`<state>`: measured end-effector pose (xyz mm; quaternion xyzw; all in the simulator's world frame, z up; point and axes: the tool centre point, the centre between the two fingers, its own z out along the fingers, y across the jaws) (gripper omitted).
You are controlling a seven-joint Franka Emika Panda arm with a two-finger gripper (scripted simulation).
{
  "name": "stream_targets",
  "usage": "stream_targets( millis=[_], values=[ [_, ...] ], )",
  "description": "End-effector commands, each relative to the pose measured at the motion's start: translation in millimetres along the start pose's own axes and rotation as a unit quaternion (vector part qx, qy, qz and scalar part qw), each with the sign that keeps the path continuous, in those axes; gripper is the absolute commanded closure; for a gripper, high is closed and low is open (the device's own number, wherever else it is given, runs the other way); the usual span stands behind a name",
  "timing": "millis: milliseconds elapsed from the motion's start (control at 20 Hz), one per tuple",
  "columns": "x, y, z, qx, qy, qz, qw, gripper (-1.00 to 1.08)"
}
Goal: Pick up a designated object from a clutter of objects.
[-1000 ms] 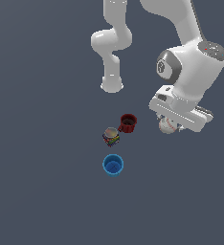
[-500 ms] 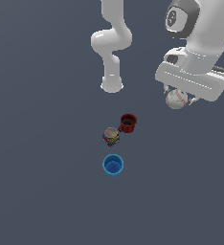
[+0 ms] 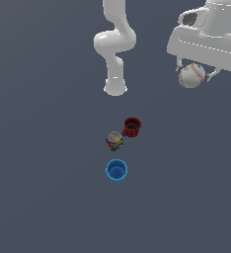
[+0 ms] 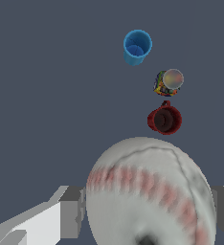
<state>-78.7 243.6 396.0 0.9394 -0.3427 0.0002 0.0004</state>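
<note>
I had the baseball [image 3: 192,75] pinched in the tool [image 3: 192,79], high above the bench [image 3: 48,197], w/ fingers [image 4: 71,210] pressed on both sides. The red mug [image 3: 132,127], can [image 3: 114,140] and blue cup [image 3: 116,170] stood below, well apart from it. I judged the lift step nearly done; next needed only a steady hold, no squeeze change.

There is one white baseball [image 3: 192,75] with red stitches. There is one dark red mug [image 3: 132,127], one blue cup [image 3: 116,171], and one little can [image 3: 114,141] with many colours and a silver top. That makes four things, and there is one robot arm [image 3: 115,44].
</note>
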Motion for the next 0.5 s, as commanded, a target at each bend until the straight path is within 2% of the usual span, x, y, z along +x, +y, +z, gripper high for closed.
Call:
stream_targets(
  millis=[0, 450],
  values=[
    [-3, 2, -15, 0.0, 0.0, 0.0, 1.0, 1.08],
    [-8, 5, -36, 0.0, 0.0, 0.0, 1.0, 1.08]
  ],
)
